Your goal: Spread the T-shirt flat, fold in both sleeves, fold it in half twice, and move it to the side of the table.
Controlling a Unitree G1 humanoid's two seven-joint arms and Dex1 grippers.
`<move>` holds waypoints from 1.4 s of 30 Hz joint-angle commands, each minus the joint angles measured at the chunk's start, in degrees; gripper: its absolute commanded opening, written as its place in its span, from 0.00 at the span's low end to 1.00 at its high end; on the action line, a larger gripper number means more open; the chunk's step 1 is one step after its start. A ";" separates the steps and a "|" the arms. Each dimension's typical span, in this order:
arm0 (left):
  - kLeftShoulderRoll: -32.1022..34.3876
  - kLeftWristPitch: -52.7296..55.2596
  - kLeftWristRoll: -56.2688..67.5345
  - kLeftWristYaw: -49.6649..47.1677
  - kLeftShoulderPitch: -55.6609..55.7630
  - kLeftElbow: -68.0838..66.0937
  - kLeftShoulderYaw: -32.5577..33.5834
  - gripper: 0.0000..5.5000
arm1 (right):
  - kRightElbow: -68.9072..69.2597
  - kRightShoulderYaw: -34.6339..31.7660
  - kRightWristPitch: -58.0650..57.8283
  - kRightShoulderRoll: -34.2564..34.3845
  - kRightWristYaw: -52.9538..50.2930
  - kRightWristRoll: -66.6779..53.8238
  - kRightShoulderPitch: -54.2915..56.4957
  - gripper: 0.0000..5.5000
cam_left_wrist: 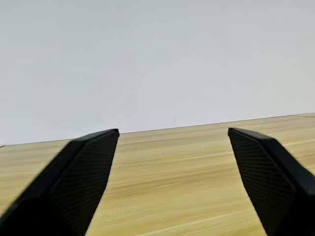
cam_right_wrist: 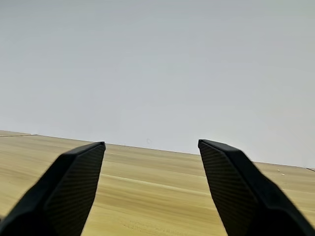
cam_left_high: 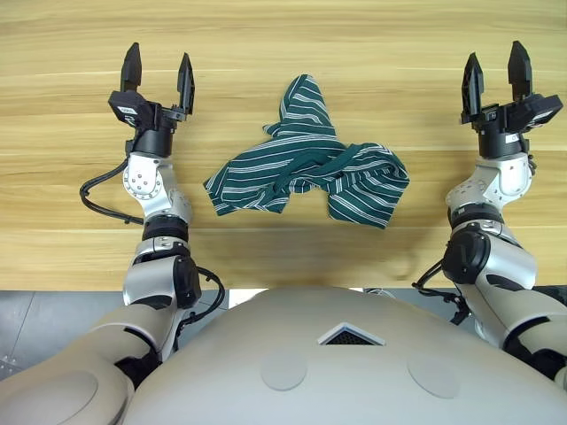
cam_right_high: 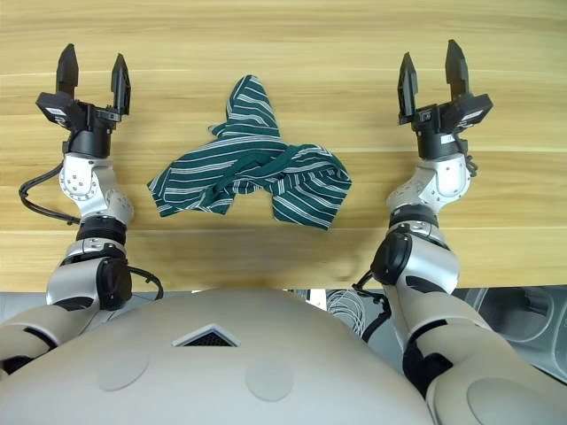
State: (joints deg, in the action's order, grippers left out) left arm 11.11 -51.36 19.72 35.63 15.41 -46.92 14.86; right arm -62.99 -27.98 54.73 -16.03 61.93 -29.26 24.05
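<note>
1. Your green-and-white striped T-shirt (cam_left_high: 306, 164) lies crumpled mid-table on the wooden table (cam_left_high: 283, 35), between your two arms.
2. Your left gripper (cam_left_high: 158, 78) sits well left of it, fingers apart, holding nothing.
3. Your right gripper (cam_left_high: 496, 78) sits well right, fingers apart too, holding nothing.

Crumpled T-shirt (cam_right_high: 252, 173) between open tools

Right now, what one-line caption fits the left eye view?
Crumpled green striped T-shirt on the wooden table, between the open, empty left gripper and right gripper.
</note>
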 commanded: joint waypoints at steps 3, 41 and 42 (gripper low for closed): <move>-0.17 0.53 -0.09 0.13 0.11 0.18 -0.23 0.73 | -0.20 -0.04 -0.88 -1.17 0.23 -0.05 1.10 0.64; -1.13 0.06 0.15 -0.38 1.60 -0.46 0.20 0.73 | -0.59 0.33 -1.64 -2.32 -0.30 0.57 3.04 0.64; -1.11 0.04 0.12 -0.38 1.53 -0.44 0.21 0.73 | -0.54 0.26 -1.70 -2.41 -0.19 0.47 3.01 0.64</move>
State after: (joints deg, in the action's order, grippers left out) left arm 9.74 -51.49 19.71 35.16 16.51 -47.12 14.92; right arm -63.48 -27.75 53.08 -17.63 61.68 -29.03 26.33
